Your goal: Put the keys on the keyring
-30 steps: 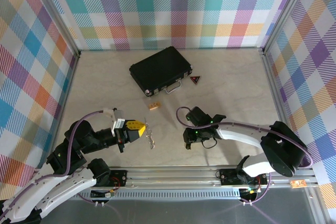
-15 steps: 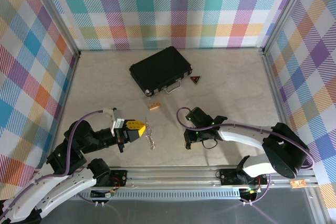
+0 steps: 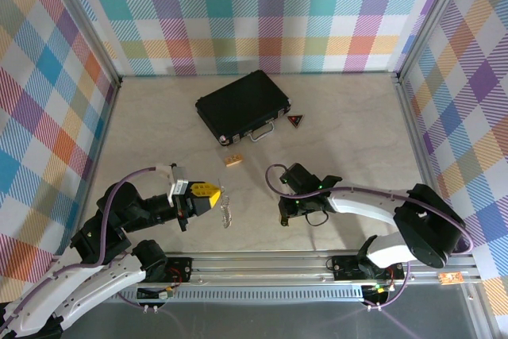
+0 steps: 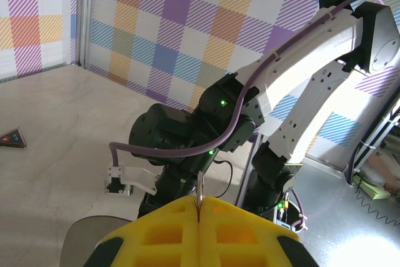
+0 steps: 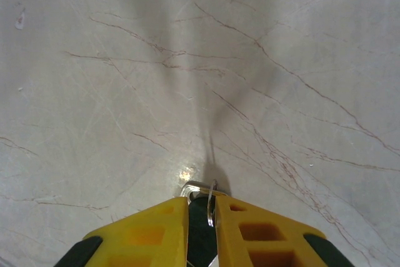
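The table top [image 3: 159, 132] is pale and creamy, like smooth stone. Thin brown lines run over it like little cracks. Walls of checked cloth [image 3: 254, 13] stand around it, with pink, blue, yellow, green and purple squares. Grey metal posts [image 3: 87, 25] hold the cloth at the corners. A grey metal rail [image 3: 270, 263] runs along the near edge, where the two arms are fixed.

Near the back lies a flat black case with a silver handle [image 3: 240, 105]. Just beside it on the right is a little red-and-black triangle [image 3: 296, 121]. A small tan wooden block [image 3: 232, 162] sits in front of the case, a little apart from it.

The left claw [image 3: 214, 194] has yellow fingers. It is squeezed tight on the pale silvery keyring [image 3: 227, 210], which sticks out past its tips over the front part of the table.

The right claw [image 5: 201, 206] points down at the table, to the right of the keyring and apart from it. Its yellow fingers are very close together, with a small silver metal key [image 5: 211, 199] pinched between them. The key's end is down by the table top, and a soft grey shadow falls on the stone past it.
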You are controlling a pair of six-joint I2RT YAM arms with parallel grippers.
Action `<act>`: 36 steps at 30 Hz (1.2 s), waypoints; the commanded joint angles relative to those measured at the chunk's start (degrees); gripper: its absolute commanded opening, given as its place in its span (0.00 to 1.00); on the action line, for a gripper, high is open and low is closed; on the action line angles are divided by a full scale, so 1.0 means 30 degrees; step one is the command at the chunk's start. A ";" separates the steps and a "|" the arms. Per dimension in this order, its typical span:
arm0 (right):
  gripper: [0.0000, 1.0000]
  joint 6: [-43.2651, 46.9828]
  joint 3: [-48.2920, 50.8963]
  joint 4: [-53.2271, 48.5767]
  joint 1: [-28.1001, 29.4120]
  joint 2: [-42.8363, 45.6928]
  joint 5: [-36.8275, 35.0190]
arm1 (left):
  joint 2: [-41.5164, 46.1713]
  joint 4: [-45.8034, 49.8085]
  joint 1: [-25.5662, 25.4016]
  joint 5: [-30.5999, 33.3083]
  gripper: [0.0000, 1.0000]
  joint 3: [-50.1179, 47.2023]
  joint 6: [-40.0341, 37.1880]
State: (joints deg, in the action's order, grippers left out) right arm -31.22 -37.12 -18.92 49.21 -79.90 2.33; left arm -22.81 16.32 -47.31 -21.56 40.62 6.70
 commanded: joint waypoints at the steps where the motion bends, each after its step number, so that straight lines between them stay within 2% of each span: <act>1: 0.18 0.0409 -0.0340 -0.0249 0.0101 -0.0340 -0.0188 | 0.0029 -0.1217 0.0133 -0.0320 0.00 -0.0181 0.0336; 16: 0.03 0.0595 -0.0848 -0.1249 0.0149 -0.0053 -0.0571 | 0.0078 -0.1117 0.0137 -0.0457 0.00 -0.0154 0.0286; 18: 0.02 0.0593 -0.1149 -0.2058 0.0165 0.0060 -0.0726 | 0.0084 -0.1110 0.0115 -0.0496 0.00 -0.0159 0.0259; 21: 0.00 0.0505 -0.2598 -0.5003 0.0164 -0.0698 -0.1069 | 0.0121 -0.1117 0.0137 -0.0510 0.00 -0.0122 0.0220; 28: 0.00 0.0139 -0.5438 -1.0550 0.0133 -0.3879 0.0730 | 0.0132 -0.0834 0.0132 -0.0323 0.00 0.0018 0.0067; 36: 0.00 0.1535 -0.6730 -1.2444 -0.0269 -0.6408 0.3178 | 0.0156 0.0932 0.0140 0.0149 0.00 0.0445 -0.0613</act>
State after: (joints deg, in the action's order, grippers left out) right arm -29.06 -55.96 -51.11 49.08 -97.06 7.66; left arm -22.76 17.56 -47.31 -21.76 40.53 6.22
